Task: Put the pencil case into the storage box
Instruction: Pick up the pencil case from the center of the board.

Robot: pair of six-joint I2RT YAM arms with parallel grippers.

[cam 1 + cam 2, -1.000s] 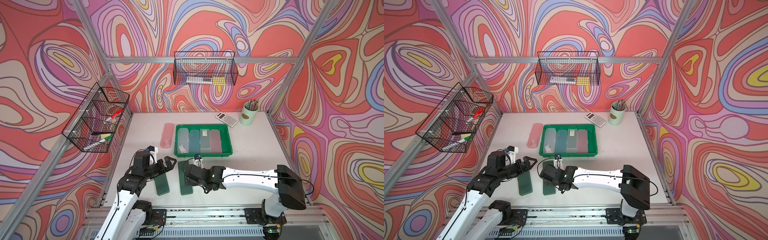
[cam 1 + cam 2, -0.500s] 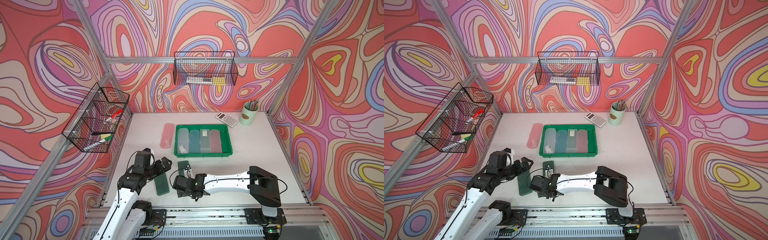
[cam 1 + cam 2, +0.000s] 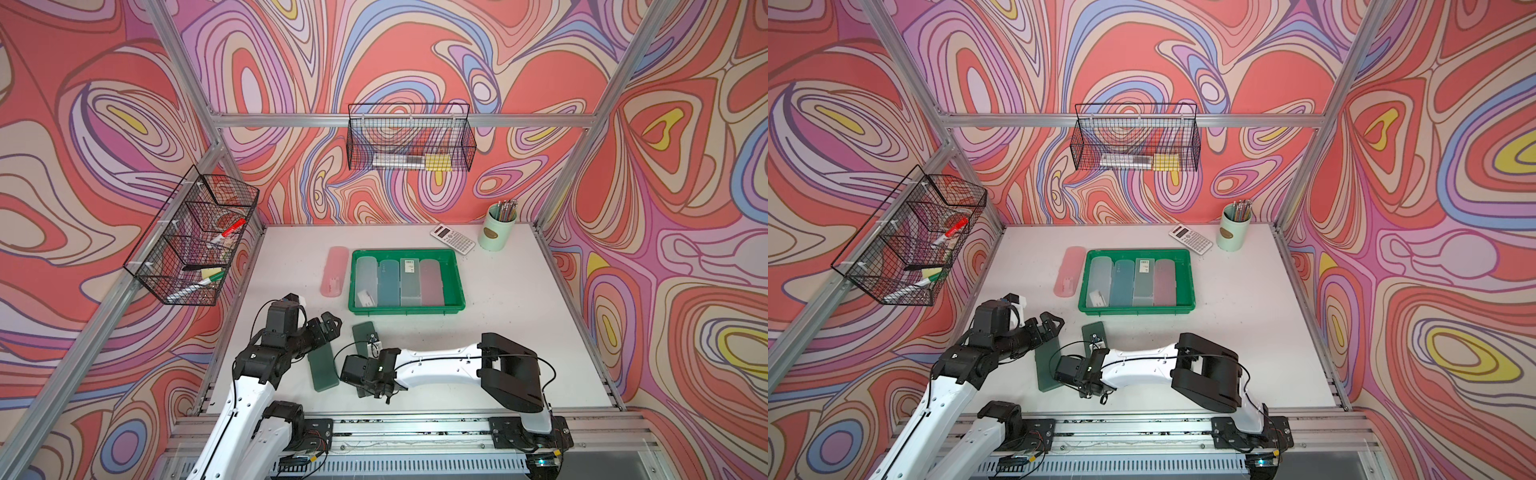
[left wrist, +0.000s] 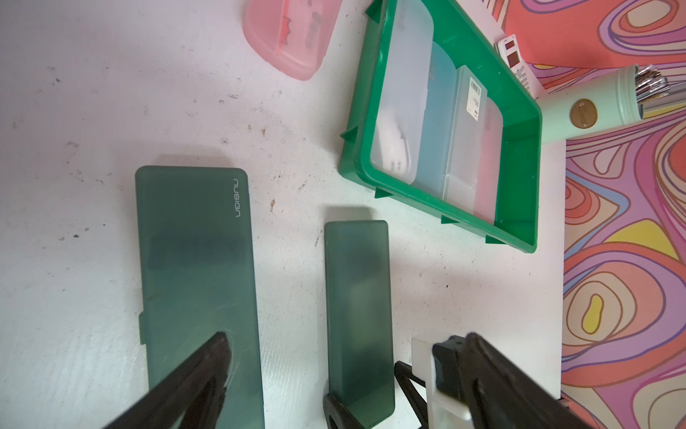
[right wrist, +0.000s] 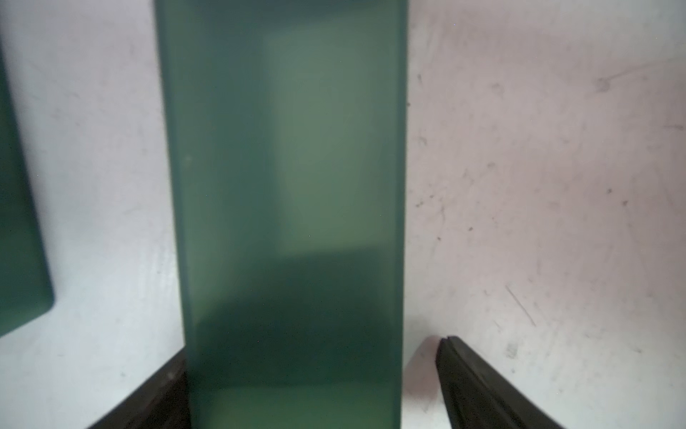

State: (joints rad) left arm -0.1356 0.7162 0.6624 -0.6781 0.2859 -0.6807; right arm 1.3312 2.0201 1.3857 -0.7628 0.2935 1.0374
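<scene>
The bright-green storage box [image 3: 406,308] [image 3: 1136,308] [image 4: 358,122] sits mid-table with several pencil cases lying side by side in it. In front of it lie two dark green pencil cases: a narrow one [image 3: 363,334] [image 3: 1093,332] [image 4: 358,297] [image 5: 289,185] and a wider one [image 3: 323,368] [image 3: 1047,370] [image 4: 196,267]. My right gripper [image 3: 372,386] [image 3: 1090,384] [image 5: 312,356] is open astride the narrow case's near end. One finger is against its side; the other stands off with a gap. My left gripper [image 3: 328,328] [image 3: 1050,326] [image 4: 336,338] hovers open above the wide case's far end, holding nothing.
A pink pencil case [image 3: 333,271] lies just left of the storage box. A calculator [image 3: 452,239] and a mint cup of pencils [image 3: 496,228] stand at the back right. Black wire baskets hang on the left wall [image 3: 195,237] and back wall [image 3: 409,143].
My right arm folded its elbow inward and drew the gripper left and toward the table's front, down to the narrow green case's near end. The left gripper shifted slightly.
</scene>
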